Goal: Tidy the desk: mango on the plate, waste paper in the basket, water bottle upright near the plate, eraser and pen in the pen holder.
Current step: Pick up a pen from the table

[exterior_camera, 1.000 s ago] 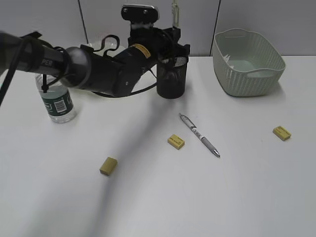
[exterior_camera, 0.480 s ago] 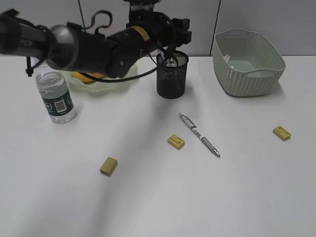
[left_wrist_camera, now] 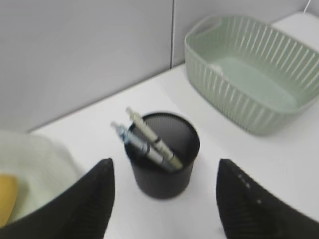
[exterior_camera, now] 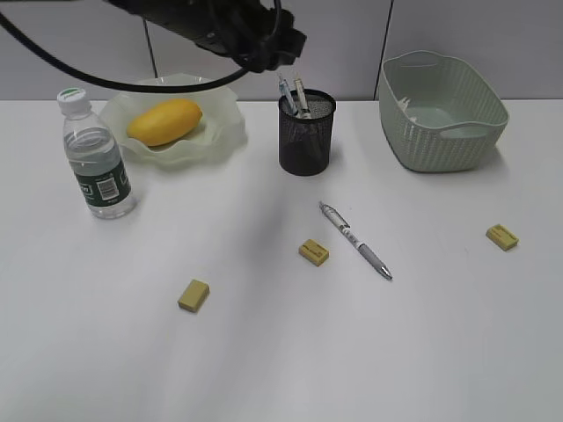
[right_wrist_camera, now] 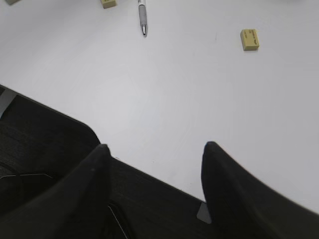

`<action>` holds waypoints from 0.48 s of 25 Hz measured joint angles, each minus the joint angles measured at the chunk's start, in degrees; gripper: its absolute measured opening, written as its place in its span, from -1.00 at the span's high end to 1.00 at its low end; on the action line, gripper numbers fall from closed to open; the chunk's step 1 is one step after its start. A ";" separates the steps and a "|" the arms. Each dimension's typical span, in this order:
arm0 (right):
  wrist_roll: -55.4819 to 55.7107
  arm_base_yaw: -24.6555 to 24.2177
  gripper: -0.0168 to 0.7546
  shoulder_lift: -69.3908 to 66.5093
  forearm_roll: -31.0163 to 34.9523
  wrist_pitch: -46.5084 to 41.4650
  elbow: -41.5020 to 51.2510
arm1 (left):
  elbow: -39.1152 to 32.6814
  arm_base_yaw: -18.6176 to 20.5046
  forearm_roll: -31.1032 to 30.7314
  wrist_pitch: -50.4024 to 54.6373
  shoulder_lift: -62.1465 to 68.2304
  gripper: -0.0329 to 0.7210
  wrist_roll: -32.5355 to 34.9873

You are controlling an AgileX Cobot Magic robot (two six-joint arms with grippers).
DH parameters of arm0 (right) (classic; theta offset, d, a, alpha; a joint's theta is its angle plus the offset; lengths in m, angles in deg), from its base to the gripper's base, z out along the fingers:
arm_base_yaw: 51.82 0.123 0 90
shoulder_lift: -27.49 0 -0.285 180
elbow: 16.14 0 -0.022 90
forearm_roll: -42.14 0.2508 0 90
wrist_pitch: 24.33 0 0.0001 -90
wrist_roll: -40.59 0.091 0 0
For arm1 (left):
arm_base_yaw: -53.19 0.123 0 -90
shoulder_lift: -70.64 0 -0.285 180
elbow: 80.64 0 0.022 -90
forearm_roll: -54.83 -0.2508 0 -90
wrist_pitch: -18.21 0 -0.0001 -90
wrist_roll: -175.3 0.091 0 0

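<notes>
My left claw [left_wrist_camera: 162,196] spread wide and empty, black cup [left_wrist_camera: 162,154] with two pens [left_wrist_camera: 149,142] just below it, my right claw [right_wrist_camera: 154,169] spread too, above the table [right_wrist_camera: 199,99]

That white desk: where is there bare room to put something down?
The whole near strip of the desk is bare, in front of the erasers and pen. There is also room between bottle and holder. The back row is crowded: plate, holder, basket.
</notes>
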 joint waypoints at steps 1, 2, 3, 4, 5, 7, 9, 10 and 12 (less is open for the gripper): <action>0.00 0.00 -0.23 0.00 0.00 0.00 0.00 | 0.00 0.00 -0.13 4.64 -1.20 -0.39 0.06; 0.00 0.00 -0.23 0.00 0.00 0.00 0.00 | 0.00 0.00 -0.13 9.17 -2.17 -0.39 0.06; 0.00 0.00 -0.23 0.00 0.00 0.00 0.00 | 0.00 0.00 -0.13 12.83 -3.31 -0.39 0.06; 0.00 0.00 -0.23 0.00 0.00 0.00 0.00 | 0.00 0.00 -0.08 17.18 -4.43 -0.39 0.06; 0.00 0.00 -0.23 0.00 0.00 0.00 0.00 | 0.05 0.00 0.06 21.43 -5.27 -0.39 0.06; 0.00 0.00 -0.23 0.00 0.00 0.00 0.00 | 0.05 0.00 0.94 29.12 -7.22 -0.39 0.11; 0.00 0.00 -0.23 0.00 0.00 0.00 0.00 | 0.11 0.00 2.01 37.30 -8.66 -0.36 0.29; 0.00 0.00 -0.23 0.00 0.00 0.00 0.00 | 0.16 0.00 2.65 40.43 -9.39 -0.34 0.66; 0.00 0.00 -0.23 0.00 0.00 0.00 0.00 | 0.30 0.00 3.46 47.14 -10.35 -0.28 1.88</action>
